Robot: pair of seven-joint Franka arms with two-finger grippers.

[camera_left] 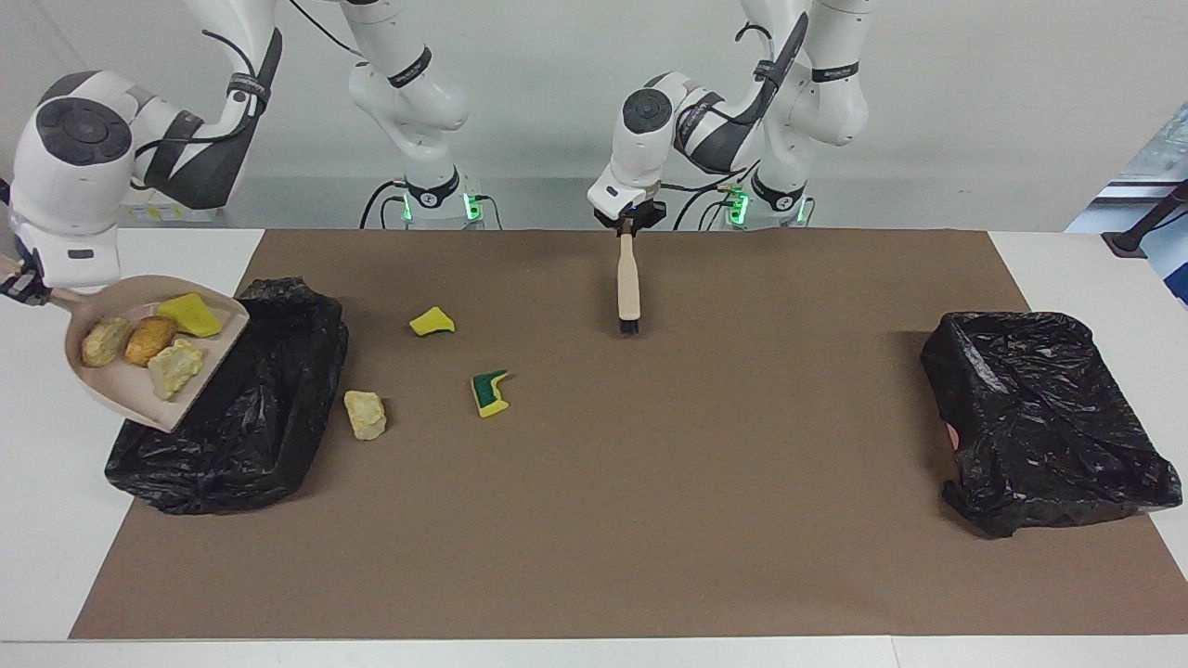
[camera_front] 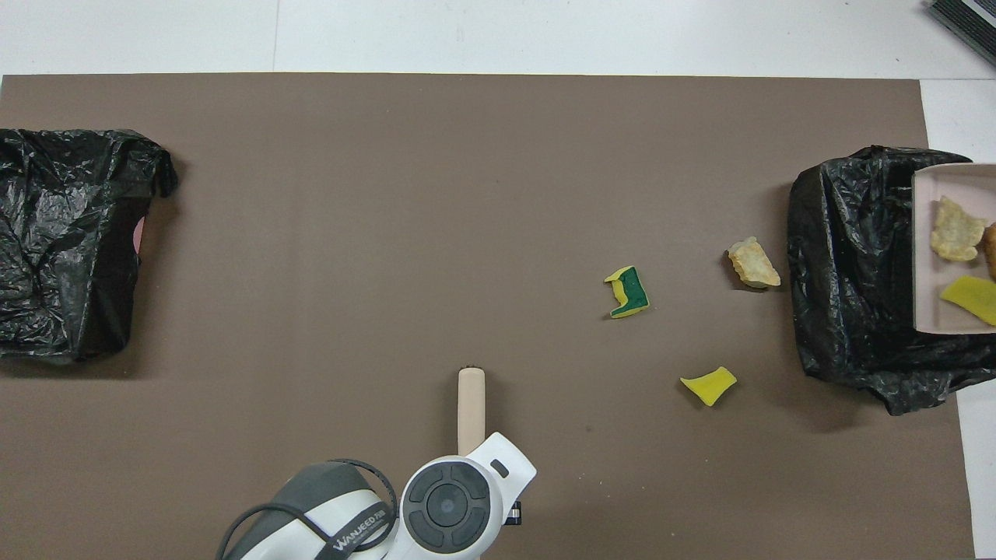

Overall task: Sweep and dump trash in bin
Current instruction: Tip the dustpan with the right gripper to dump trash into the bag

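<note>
My right gripper [camera_left: 22, 284] is shut on the handle of a beige dustpan [camera_left: 139, 399] and holds it up over the outer edge of the black-bagged bin [camera_left: 251, 417]. Several pieces of trash [camera_left: 150, 340] lie in the pan: a yellow sponge scrap and tan chunks. On the brown mat beside that bin lie a yellow sponge piece [camera_left: 432, 322], a green-and-yellow sponge [camera_left: 489, 392] and a tan chunk [camera_left: 365, 414]. My left gripper [camera_left: 629, 225] is shut on a beige brush [camera_left: 629, 283], which hangs upright with its bristles at the mat. The overhead view shows the dustpan [camera_front: 930, 311] cut off by the picture's edge.
A second black-bagged bin [camera_left: 1049, 417] stands at the left arm's end of the table. The brown mat [camera_left: 705, 520] covers most of the white table. In the overhead view the left arm's wrist [camera_front: 447, 505] hides its gripper.
</note>
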